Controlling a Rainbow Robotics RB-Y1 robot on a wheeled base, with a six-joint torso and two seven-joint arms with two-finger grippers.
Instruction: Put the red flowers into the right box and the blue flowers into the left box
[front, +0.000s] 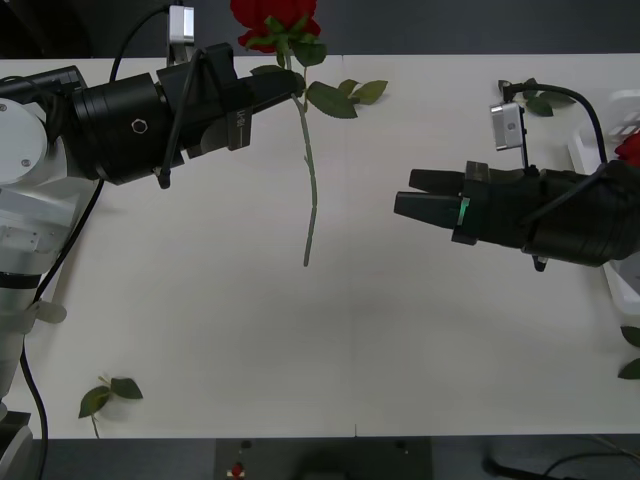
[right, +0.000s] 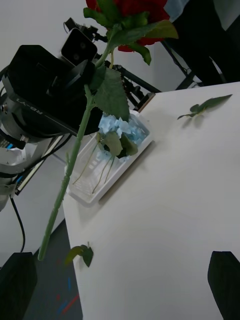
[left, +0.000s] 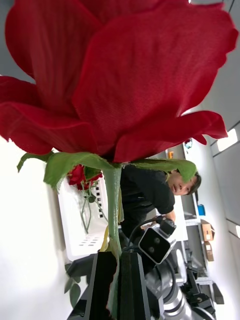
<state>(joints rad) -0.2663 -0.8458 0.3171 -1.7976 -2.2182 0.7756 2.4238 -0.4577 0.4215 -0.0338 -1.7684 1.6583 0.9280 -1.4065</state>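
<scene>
My left gripper is shut on a red flower just under its bloom, and the green stem hangs free above the table. Close up, the bloom rises over the black fingers that pinch the stem. My right gripper is open at mid-right, apart from the stem and pointing toward it, with nothing between its fingers. The right box at the far right edge holds red flowers. The left box holds blue flowers.
Loose green leaf sprigs lie near the front left corner, at the back behind the held stem, at the back right and at the right edge. The white table is open between the arms.
</scene>
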